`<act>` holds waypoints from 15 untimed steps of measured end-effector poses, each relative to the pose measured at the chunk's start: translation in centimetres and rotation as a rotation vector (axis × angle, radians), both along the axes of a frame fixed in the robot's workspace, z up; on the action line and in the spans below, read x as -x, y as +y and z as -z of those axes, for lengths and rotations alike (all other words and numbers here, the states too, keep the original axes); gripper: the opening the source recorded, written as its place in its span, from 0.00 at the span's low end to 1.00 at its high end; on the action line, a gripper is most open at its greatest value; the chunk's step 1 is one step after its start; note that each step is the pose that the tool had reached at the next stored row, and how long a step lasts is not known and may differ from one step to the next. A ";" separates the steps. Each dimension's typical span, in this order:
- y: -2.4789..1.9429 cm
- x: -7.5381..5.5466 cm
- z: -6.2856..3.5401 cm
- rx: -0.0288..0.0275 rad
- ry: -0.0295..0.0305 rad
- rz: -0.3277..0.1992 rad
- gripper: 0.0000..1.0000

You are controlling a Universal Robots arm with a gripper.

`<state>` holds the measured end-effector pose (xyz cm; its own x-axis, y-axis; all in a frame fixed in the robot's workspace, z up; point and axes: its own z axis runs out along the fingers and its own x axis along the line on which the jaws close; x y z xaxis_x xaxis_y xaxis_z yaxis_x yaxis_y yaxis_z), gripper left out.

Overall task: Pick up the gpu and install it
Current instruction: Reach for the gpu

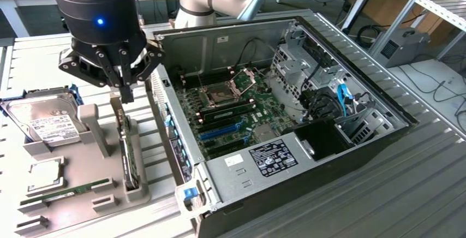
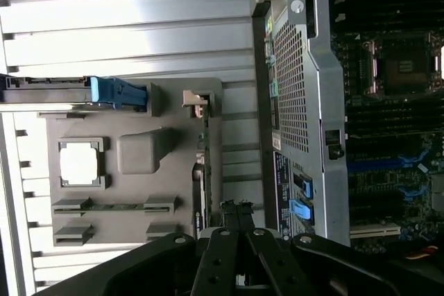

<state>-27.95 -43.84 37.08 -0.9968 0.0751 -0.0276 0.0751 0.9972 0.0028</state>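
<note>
The gpu (image 1: pixel 128 153) is a thin dark card standing on its edge in a slot of the grey holder tray (image 1: pixel 82 161), just outside the open computer case (image 1: pixel 306 156). My gripper (image 1: pixel 126 97) hangs above the card's middle, slightly to the case side, its fingers shut together with nothing between them. In the wrist view the gpu (image 2: pixel 200 171) shows edge-on as a narrow strip, and my gripper (image 2: pixel 236 210) sits close to one side of it. Inside the case, the motherboard's blue expansion slots (image 1: pixel 222 131) lie bare.
On the tray (image 2: pixel 177 171) also rest a silver hard drive (image 1: pixel 43 122) with a white label, a square processor (image 1: pixel 45 173) and a green RAM stick (image 1: pixel 67 190). The case's near wall (image 2: pixel 295 81) stands next to the tray. Cables (image 1: pixel 342 99) crowd the case's drive side.
</note>
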 end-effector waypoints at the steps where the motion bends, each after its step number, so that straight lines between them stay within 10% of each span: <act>1: -0.10 0.0 0.00 0.0001 0.0000 0.000 0.11; 15: -1.75 0.0 0.01 0.0038 0.0001 0.000 0.11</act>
<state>-27.99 -45.59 37.07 -0.9968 0.0750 -0.0278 0.0751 0.9972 -0.0010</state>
